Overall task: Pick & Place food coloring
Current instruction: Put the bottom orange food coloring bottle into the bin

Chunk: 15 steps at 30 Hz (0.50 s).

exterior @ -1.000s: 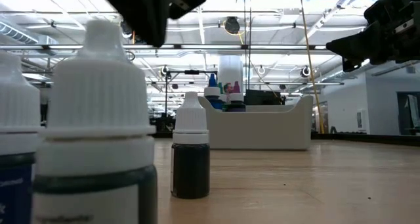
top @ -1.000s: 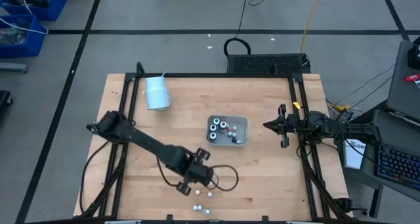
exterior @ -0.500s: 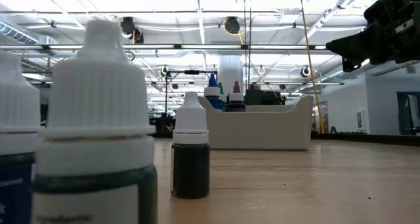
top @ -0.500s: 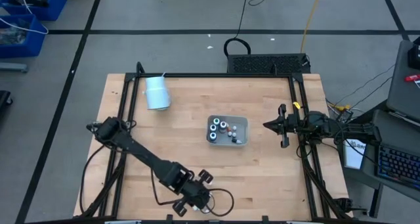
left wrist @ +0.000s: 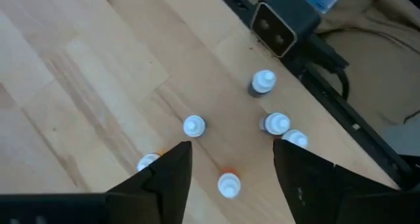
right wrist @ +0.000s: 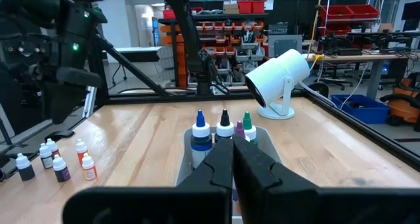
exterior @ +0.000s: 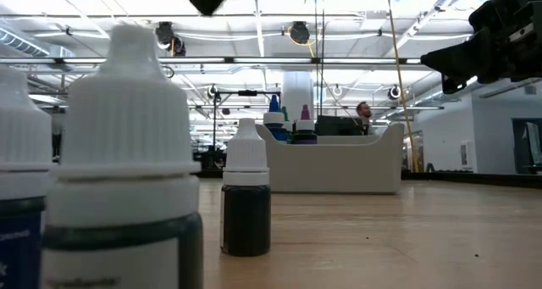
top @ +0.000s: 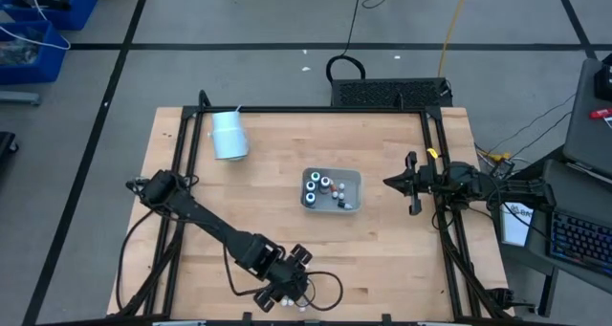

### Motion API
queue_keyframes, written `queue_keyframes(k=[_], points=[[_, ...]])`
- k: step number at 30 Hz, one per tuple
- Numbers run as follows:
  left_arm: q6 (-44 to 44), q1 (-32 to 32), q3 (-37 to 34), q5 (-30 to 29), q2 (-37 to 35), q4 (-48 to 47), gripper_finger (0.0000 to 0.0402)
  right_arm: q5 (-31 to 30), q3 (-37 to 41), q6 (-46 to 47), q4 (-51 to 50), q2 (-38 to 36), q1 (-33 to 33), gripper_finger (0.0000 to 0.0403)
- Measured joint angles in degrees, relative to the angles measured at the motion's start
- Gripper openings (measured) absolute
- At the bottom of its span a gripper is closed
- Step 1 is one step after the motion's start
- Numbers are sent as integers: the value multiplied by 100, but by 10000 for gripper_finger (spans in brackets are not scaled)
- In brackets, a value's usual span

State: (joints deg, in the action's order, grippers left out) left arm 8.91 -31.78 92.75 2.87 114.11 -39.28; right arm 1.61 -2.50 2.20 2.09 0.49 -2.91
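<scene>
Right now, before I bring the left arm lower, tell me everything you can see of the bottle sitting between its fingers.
The bottle is a small dropper type seen from above: a white ribbed cap with an orange-red tint showing at its shoulder. It stands upright on the wooden table near the front edge, in the gap of the open left gripper, with neither finger touching it. Other white-capped bottles stand apart around it. Its label and fill level are hidden from this angle.

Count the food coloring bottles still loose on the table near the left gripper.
6 in the left wrist view: bottles and, clustered by the table's near edge under the open left gripper. Others may be hidden.
</scene>
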Motion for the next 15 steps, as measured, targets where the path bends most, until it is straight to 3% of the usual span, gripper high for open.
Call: queue_keyframes(k=[15], points=[[132, 97, -733, 261, 4, 652, 218, 0, 0, 11, -10, 2, 1, 0]])
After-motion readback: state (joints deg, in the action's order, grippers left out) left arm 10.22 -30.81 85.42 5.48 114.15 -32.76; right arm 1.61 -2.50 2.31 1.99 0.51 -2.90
